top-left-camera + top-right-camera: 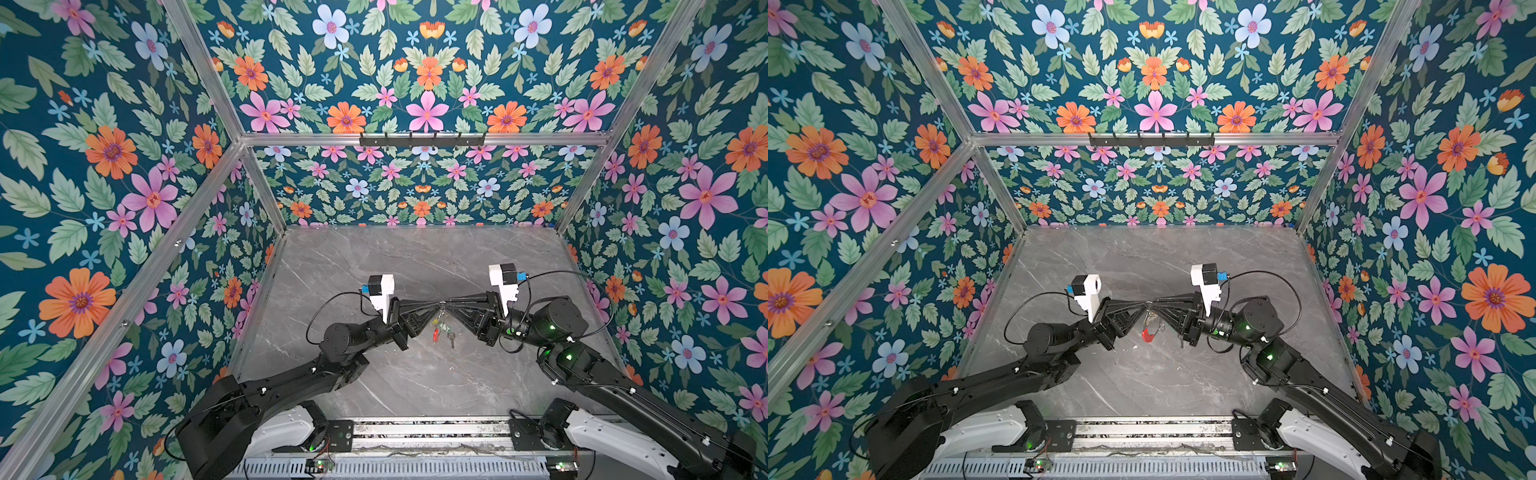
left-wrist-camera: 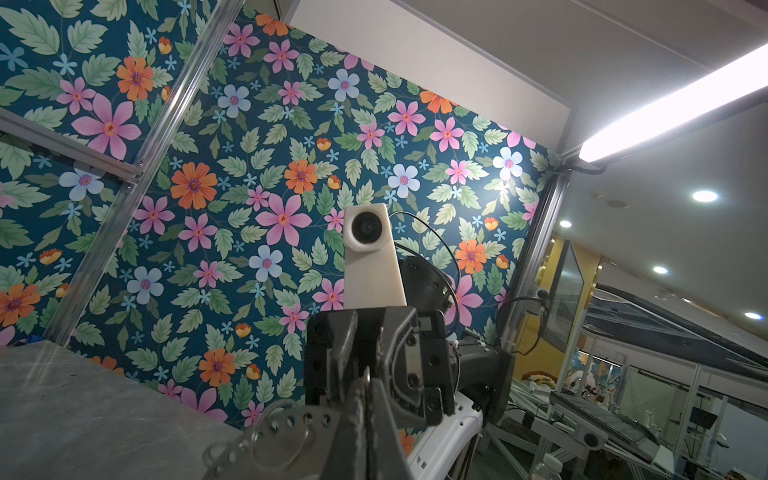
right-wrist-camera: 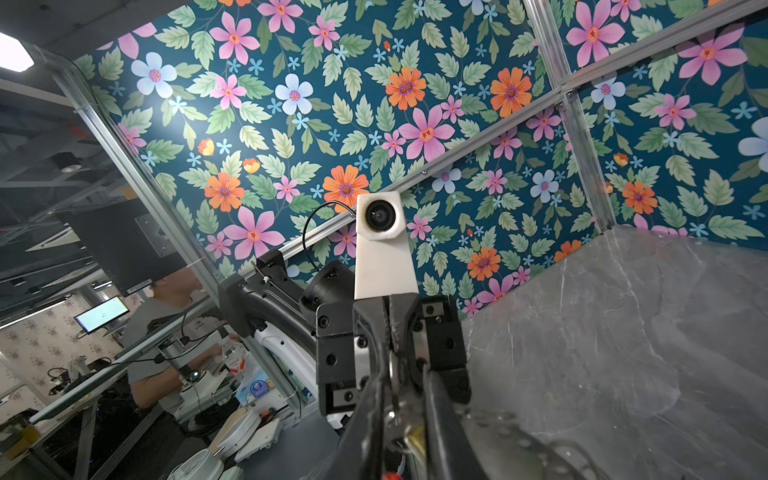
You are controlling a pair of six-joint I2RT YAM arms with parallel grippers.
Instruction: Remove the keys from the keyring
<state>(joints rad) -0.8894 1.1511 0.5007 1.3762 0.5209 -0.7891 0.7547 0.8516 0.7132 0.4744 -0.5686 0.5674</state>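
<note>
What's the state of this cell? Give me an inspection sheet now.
Surface: grey veined marble table, no objects resting on it.
Job's things: keyring, red sleeve showing, hangs above the table from the claw tips; keys dangle on it, not yet off.
Clutter: nothing seen.
Claws: left claw shut on the keyring's wire; right claw pinched in beside it, grip unclear.
Cables: black loops at both wrists, clear of the keys.
Surroundings: floral walls, aluminium frame, hook rail.

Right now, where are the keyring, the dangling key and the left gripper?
keyring (image 1: 1147, 335): in a top view, on its red sleeve.
key (image 1: 452, 341): in a top view, on its hanging metal blade.
left gripper (image 1: 436, 306): in a top view, between its fingertips.
</note>
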